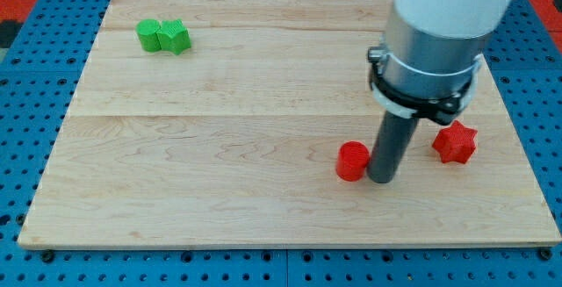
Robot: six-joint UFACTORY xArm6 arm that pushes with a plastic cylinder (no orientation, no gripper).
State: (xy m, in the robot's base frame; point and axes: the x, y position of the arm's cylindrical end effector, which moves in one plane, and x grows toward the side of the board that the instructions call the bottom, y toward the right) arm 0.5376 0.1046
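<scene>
My tip (382,179) rests on the wooden board (219,173) in the lower right part of the view. It touches, or nearly touches, the right side of a red cylinder block (352,161). A red star-shaped block (454,142) lies a short way to the tip's right and slightly higher in the view, apart from the rod. Far off at the view's top left, a green block (149,35) and a green star-shaped block (175,37) sit pressed side by side.
The board lies on a blue perforated table (26,103). The arm's white and grey body (435,32) hangs over the board's upper right part and hides the surface behind it.
</scene>
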